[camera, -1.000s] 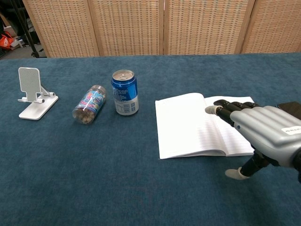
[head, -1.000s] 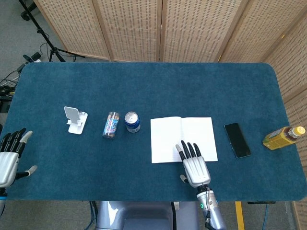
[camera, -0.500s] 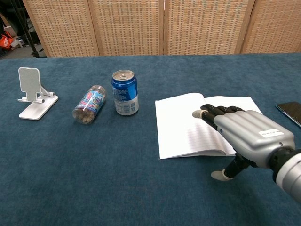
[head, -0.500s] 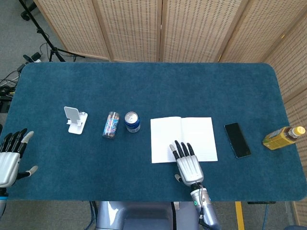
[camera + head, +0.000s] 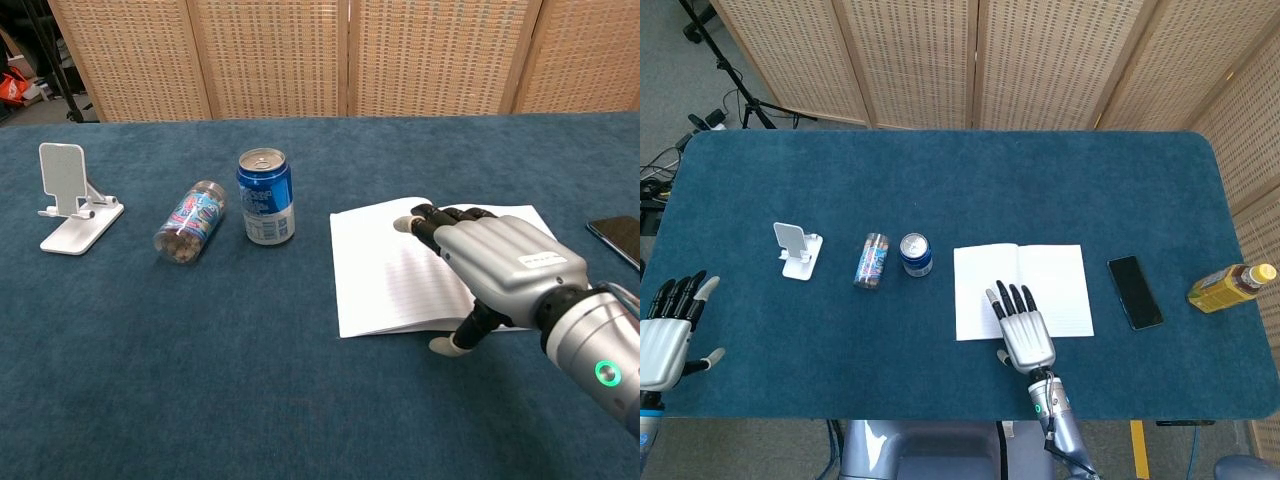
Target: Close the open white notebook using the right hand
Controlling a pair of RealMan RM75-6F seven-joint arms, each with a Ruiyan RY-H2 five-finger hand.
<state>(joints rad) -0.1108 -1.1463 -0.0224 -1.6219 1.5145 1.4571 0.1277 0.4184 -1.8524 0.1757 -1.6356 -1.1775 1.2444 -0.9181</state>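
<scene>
Two hands show in our views. At nine o'clock, over the table's (image 5: 970, 170) left edge, our left hand (image 5: 667, 335) hovers with fingers spread, holding nothing. Moving right along the blue cloth we pass a white phone stand (image 5: 797, 249), a small jar (image 5: 871, 261) lying on its side, and an upright blue can (image 5: 916, 254). Just right of the table's centre lies the white notebook (image 5: 980, 275), open flat with both pages up. Our right hand (image 5: 1020, 327) lies palm down over its near edge by the centre fold, fingers (image 5: 432, 218) straight and slightly apart, gripping nothing. Toward three o'clock we see a black phone (image 5: 1134, 291), then a yellow bottle (image 5: 1230, 287) lying at the table's right edge.
</scene>
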